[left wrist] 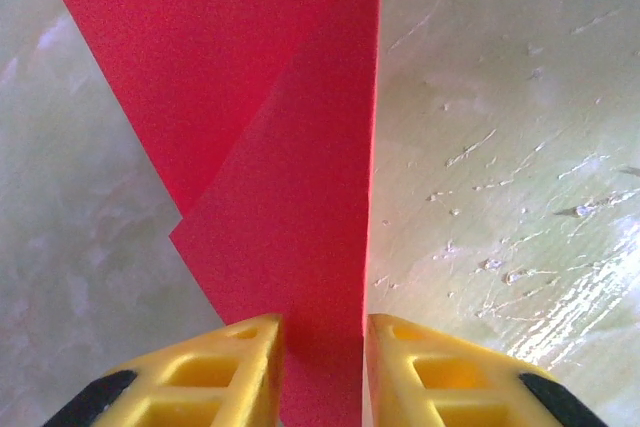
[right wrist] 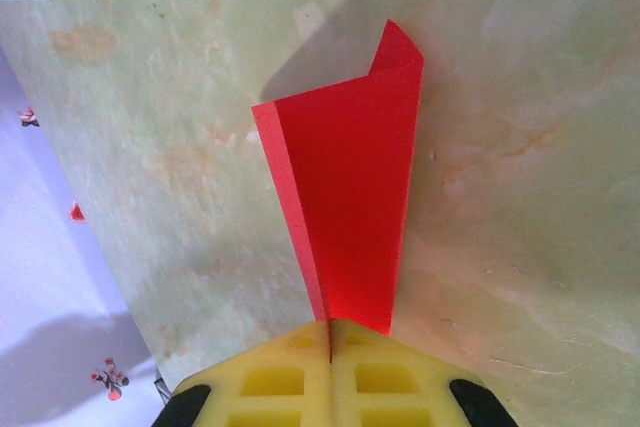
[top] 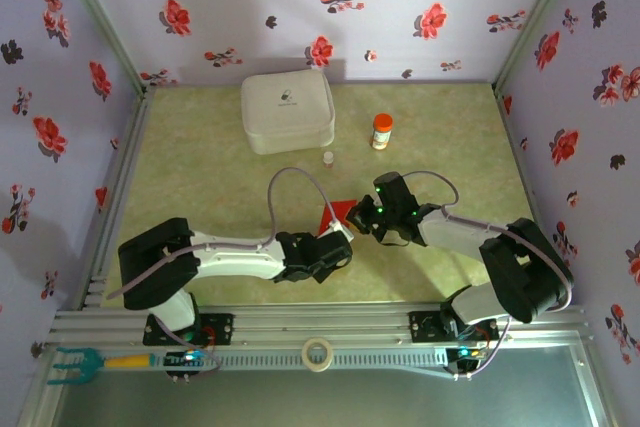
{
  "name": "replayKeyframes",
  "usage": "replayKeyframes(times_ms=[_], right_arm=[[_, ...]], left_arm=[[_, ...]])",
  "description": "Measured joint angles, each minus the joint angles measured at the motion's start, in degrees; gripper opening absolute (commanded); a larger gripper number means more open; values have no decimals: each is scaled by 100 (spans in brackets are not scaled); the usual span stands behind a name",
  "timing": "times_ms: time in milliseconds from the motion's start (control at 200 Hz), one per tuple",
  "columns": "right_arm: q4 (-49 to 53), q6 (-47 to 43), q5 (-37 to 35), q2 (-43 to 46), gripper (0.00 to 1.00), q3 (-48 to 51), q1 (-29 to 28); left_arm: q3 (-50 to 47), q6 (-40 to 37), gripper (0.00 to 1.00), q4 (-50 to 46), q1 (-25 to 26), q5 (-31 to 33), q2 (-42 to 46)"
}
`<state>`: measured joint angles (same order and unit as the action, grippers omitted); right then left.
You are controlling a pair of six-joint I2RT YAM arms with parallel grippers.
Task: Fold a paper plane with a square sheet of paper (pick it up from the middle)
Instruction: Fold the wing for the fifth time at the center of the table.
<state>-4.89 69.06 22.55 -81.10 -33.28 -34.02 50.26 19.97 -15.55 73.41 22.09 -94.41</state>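
Far L on the front rail: teal fork-like tool (top: 70, 363) w/ yellow handle. L arm (top: 215, 257) reaches in from the near-L corner toward table centre. L gripper (top: 342, 235) sits at the near-L edge of the red sheet (top: 338, 211). In the L wrist view the L gripper (left wrist: 322, 322) has its yellow fingers (left wrist: 235, 367) apart, and a strip of the red sheet (left wrist: 270, 147) runs up btwn them. Jaws are parted, not pinched flat on it; can't tell if the pads touch the paper's edges. The sheet there shows a diagonal fold, one layer over another, w/ green table (left wrist: 500, 147) on both sides.

Back centre: white case (top: 287, 112) near the rear wall, well apart from the sheet. Tape roll (top: 318, 354) on the front rail, mid. Small bottle (top: 328, 158) stands btwn case and sheet. The sheet is at table centre, btwn both grippers, creased smaller than the case.

R of that: orange-capped bottle (top: 381, 131), upright. R gripper (top: 360, 217) meets the sheet's R side. In the R wrist view the R gripper (right wrist: 330, 325) is closed tight, pads together, clamping the red sheet (right wrist: 350, 207), which fans out from the seam, tip curled. R arm (top: 510, 267) comes from the near-R corner.
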Motion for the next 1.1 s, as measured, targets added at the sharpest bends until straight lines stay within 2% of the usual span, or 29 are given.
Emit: replayKeyframes(times_ms=[260, 540, 720, 845, 1100], right_arm=[[0, 0, 0, 17, 0, 0, 0], [0, 0, 0, 20, 0, 0, 0], [0, 0, 0, 20, 0, 0, 0], [0, 0, 0, 20, 0, 0, 0], [0, 0, 0, 20, 0, 0, 0]], left_arm=[[28, 59, 24, -81, 0, 0, -74], [26, 63, 27, -74, 0, 2, 2], [26, 63, 22, -31, 0, 2, 74], [26, 61, 27, -35, 0, 2, 72], [28, 66, 28, -39, 2, 2, -7]])
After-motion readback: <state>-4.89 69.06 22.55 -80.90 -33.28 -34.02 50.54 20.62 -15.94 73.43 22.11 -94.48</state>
